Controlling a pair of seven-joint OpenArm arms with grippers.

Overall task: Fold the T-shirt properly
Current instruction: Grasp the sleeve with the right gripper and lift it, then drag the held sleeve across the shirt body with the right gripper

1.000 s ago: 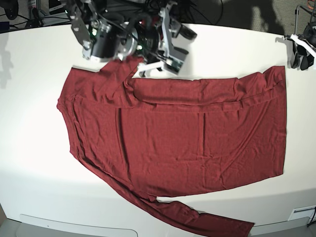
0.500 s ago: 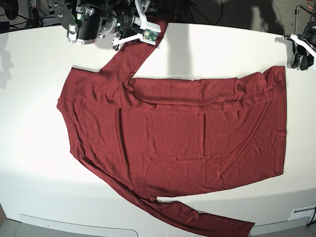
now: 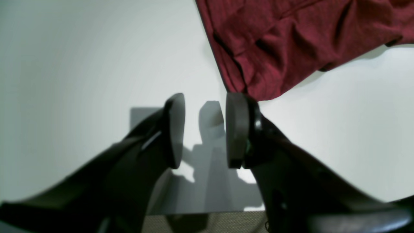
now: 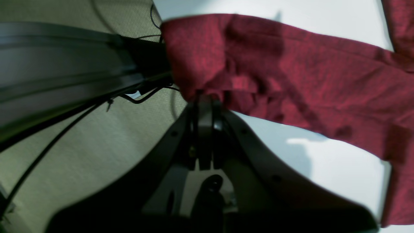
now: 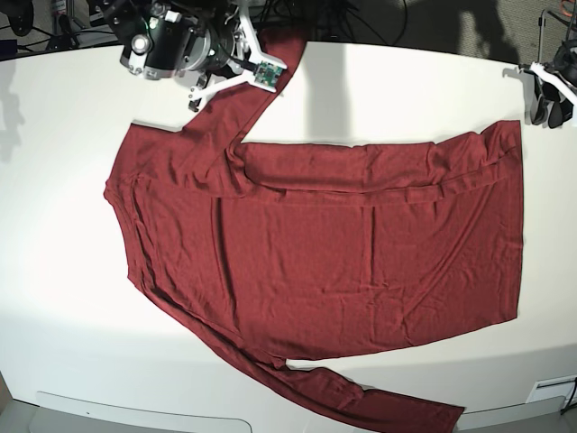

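plain maroon T-shirt (image 5: 325, 244), white table (image 5: 72, 262), black end effectors

I'm looking at a broad white table (image 5: 406, 81) with a rounded near edge, brightly lit from above, with soft shadows across its upper left and top centre. Beyond its far edge, along the top of the frame, I see dark clutter and tangled cables (image 5: 361, 18). In the right wrist view, greyish-green carpet (image 4: 81, 155) fills the lower left.
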